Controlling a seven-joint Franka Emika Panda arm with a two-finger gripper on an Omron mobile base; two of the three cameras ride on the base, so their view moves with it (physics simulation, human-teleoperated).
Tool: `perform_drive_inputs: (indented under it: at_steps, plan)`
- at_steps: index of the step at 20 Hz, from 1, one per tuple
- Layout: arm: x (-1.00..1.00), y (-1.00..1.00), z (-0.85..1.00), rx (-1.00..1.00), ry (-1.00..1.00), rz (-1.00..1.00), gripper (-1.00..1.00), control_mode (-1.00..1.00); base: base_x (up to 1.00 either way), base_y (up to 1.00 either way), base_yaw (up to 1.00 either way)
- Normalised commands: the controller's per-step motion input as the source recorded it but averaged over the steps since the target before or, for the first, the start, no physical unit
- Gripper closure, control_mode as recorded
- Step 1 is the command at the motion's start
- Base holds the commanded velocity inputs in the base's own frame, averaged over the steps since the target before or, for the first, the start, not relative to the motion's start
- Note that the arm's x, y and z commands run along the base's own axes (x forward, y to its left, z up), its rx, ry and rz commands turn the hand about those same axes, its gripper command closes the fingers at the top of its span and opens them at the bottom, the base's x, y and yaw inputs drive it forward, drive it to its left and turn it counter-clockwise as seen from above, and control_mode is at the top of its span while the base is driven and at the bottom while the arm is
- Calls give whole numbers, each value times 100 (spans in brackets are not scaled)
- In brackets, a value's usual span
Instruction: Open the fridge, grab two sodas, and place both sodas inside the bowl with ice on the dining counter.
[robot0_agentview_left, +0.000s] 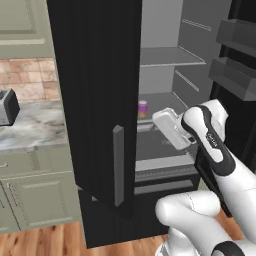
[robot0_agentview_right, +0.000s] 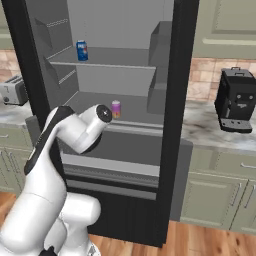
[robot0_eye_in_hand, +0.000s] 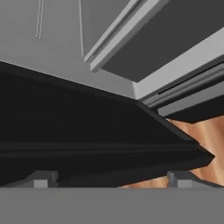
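The black fridge (robot0_agentview_left: 95, 100) stands with its right door swung open and its left door partly open, so the grey shelved interior (robot0_agentview_right: 120, 75) shows. A blue soda (robot0_agentview_right: 82, 50) stands on an upper shelf. On the shelf below stands a pink soda (robot0_agentview_right: 116, 109) (robot0_agentview_left: 143, 108). My gripper (robot0_eye_in_hand: 110, 180) is open with nothing between its widely spaced fingertips, low in front of the fridge opening, pointing at a black fridge panel and grey shelving. The white hand (robot0_agentview_left: 172, 129) hangs right of and below the pink can, apart from it. The bowl with ice and the dining counter are out of view.
The right door's bins (robot0_agentview_left: 235, 75) jut out on the right of the arm. A toaster (robot0_agentview_left: 7, 106) sits on the wall counter left of the fridge, a black coffee machine (robot0_agentview_right: 237, 100) on the right. Pale green cabinets (robot0_agentview_right: 215, 200) and wood floor lie below.
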Motion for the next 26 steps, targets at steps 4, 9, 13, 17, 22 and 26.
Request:
perform_drive_inputs:
  at_steps: [4, 9, 13, 17, 22, 26]
  plan:
    - [20, 53, 0, 0, 12, 6, -100, -100, 0, 0, 0]
    - [4, 60, 0, 0, 7, 6, -100, -100, 0, 0, 0]
    - [-15, 70, -3, 0, 1, 11, -100, -100, 0, 0, 0]
    - [-23, 75, -9, 0, 0, 13, -100, -100, 0, 0, 0]
    - [-23, 79, -15, 0, 0, 12, -100, -100, 0, 0, 0]
    - [-26, 78, -18, 0, 0, 12, -100, -100, 0, 0, 0]
